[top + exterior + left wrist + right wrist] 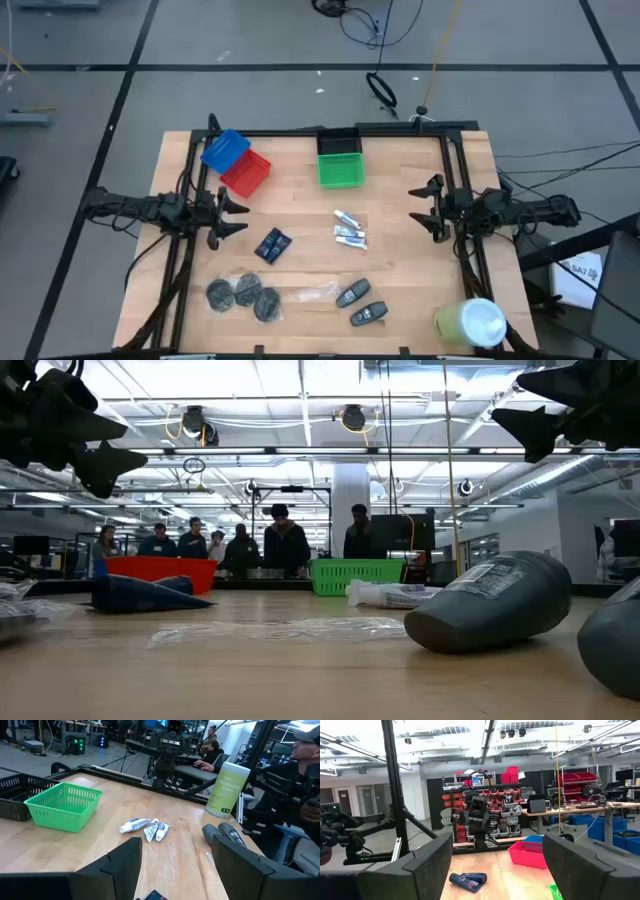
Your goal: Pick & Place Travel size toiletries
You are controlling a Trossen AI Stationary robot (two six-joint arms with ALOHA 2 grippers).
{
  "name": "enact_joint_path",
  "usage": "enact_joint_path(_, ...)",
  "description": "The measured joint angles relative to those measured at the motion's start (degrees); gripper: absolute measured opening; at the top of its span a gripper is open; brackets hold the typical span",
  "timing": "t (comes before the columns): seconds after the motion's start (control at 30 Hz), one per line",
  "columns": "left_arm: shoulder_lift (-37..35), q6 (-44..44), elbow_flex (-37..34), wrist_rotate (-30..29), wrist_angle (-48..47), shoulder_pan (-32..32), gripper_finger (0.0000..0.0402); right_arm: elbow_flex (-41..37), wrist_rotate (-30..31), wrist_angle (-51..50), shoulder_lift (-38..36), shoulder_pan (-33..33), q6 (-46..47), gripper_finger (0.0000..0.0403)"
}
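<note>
White-silver tubes point(349, 231) lie across table, side by side; L gripper point(234, 216), R gripper point(425, 209) fingers apart, empty.

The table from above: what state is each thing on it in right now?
Left gripper: open, empty.
Right gripper: open, empty.
Green mesh basket: upright, empty.
Red basket: upright beside the blue basket.
White-silver tubes: lying flat.
Yellow-green cylinder: upright.

From the low camera, one dark grey oval piece point(615, 645) is cut off at the table's right edge.
</note>
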Motion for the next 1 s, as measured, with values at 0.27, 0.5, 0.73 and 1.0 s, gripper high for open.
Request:
enact_joint_path(0.27,0.0,-0.2,0.0,0.0,0.0,0.0,0.0237,0.0,0.0,0.0,0.0,0.0,0.4,0.0293)
enact_joint_path(0.5,0.0,0.0,0.0,0.0,0.0,0.0,0.0237,0.0,0.5,0.1,0.1,0.0,1.5,0.0293)
enact_joint_path(0.73,0.0,-0.1,0.0,0.0,0.0,0.0,0.0237,0.6,7.5,0.4,6.5,0.0,3.6,0.0293)
enact_joint_path(1.0,0.0,0.2,0.0,0.0,-0.1,0.0,0.0237,9.0,9.0,0.3,23.2,0.0,6.1,0.0293)
